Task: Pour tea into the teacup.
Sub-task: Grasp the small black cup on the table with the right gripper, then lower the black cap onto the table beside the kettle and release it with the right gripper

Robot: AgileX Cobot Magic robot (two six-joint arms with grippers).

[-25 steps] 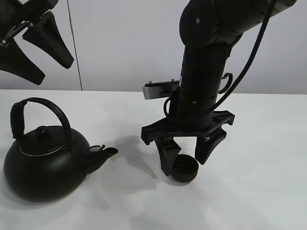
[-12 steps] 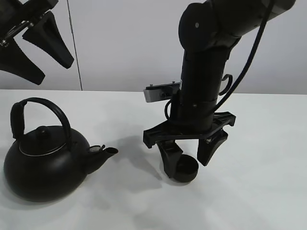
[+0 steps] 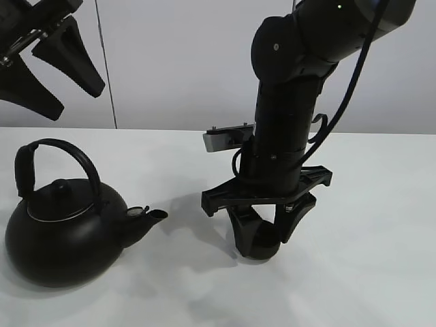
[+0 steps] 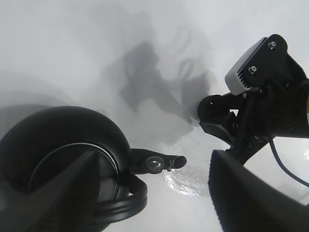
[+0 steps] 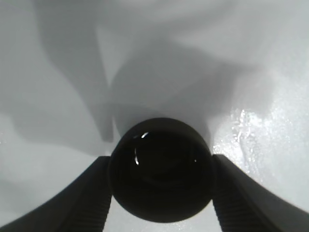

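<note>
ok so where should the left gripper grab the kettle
Best the top of the arched handle, from above with the open left gripper. It stands upright over the lid, a thin bar the jaws can span; the kettle body looks too round and wide.

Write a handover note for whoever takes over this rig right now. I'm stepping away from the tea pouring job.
Left gripper: open and empty, hanging high above the kettle.
Right gripper: shut on the teacup, one finger against each side, down at the level of the table.
Kettle: upright on the table, nothing touching it, spout aimed toward the teacup.
Done: teacup gripped.
Left: take the kettle's handle with the left gripper, lift it, and pour into the teacup. The cup's inside is too dark to tell whether it holds any tea.
</note>
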